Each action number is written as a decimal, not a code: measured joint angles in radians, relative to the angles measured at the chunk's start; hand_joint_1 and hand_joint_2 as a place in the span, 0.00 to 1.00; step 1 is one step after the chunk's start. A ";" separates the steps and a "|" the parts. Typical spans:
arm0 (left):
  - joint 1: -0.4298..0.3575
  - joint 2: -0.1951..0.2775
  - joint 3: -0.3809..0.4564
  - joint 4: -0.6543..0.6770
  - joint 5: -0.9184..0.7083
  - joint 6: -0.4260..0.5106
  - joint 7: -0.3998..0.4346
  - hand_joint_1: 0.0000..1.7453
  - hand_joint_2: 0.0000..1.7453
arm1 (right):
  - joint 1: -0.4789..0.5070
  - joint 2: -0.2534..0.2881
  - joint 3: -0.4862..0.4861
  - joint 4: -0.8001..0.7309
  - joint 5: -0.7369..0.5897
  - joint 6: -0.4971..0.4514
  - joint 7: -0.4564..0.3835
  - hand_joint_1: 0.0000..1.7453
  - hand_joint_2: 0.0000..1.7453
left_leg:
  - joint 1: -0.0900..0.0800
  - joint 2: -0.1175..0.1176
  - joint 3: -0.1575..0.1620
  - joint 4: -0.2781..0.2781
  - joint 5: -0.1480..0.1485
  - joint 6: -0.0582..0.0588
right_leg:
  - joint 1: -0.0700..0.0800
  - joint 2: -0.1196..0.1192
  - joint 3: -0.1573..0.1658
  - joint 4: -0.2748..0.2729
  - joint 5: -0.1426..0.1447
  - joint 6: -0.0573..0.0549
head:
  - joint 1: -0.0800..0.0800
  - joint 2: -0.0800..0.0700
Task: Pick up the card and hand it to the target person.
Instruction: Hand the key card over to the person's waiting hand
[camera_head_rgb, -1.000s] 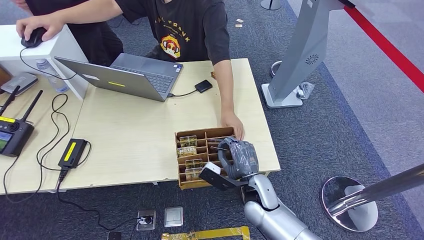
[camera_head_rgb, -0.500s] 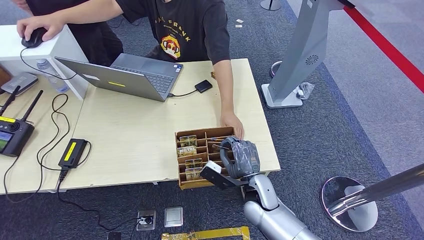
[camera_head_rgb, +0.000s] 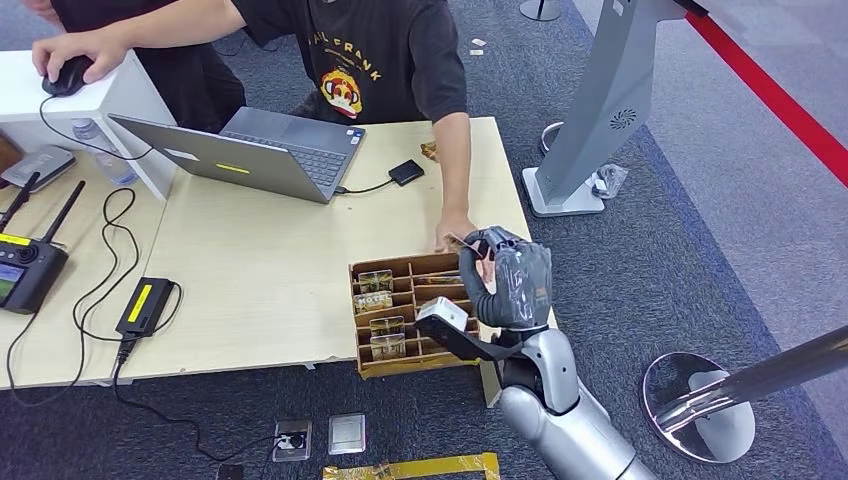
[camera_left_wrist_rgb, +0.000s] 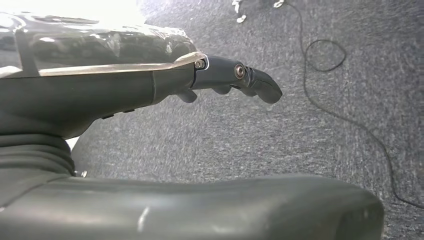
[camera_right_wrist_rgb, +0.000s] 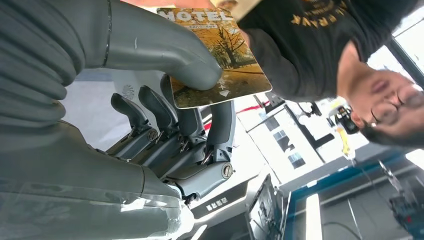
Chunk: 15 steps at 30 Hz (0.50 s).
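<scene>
Wooden table (camera_head_rgb: 260, 270) beside grey carpet, holding divided card box (camera_head_rgb: 405, 312); right hand (camera_head_rgb: 505, 275) pinching card (camera_right_wrist_rgb: 217, 60), presenting it toward the person's hand (camera_head_rgb: 452, 232) for handover; left hand (camera_left_wrist_rgb: 150, 85) hanging unladen, fingers partly curled, over floor.

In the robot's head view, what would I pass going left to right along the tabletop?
Remote controller → black power adapter → laptop → wooden compartment box → right hand pinching the card.

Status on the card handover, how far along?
Pick looks done: the right hand pinches the card, raised above the wooden organizer. In hand: card held near the person's hand at the table. Left: the person hasn't taken it; release.
</scene>
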 joint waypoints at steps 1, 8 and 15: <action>-0.001 0.000 -0.003 0.000 -0.005 0.000 0.001 0.00 0.00 | -0.007 0.002 -0.005 -0.003 -0.018 0.000 -0.008 1.00 1.00 | 0.000 0.000 0.000 0.000 0.000 0.000 | 0.000 0.000 0.000 0.000 0.000 0.000 | 0.000 0.000; -0.017 0.000 -0.030 0.000 -0.032 -0.002 0.017 0.00 0.00 | -0.104 0.018 -0.016 0.060 -0.148 0.004 -0.055 1.00 1.00 | 0.000 0.000 0.000 0.000 0.000 0.000 | 0.000 0.000 0.000 0.000 0.000 0.000 | 0.000 0.000; -0.032 0.000 -0.062 -0.001 -0.043 -0.005 0.037 0.00 0.00 | -0.236 0.048 -0.014 0.271 -0.186 0.011 -0.084 1.00 1.00 | 0.000 0.000 -0.001 0.000 0.000 0.000 | 0.000 0.000 0.000 0.000 0.000 0.000 | 0.000 0.000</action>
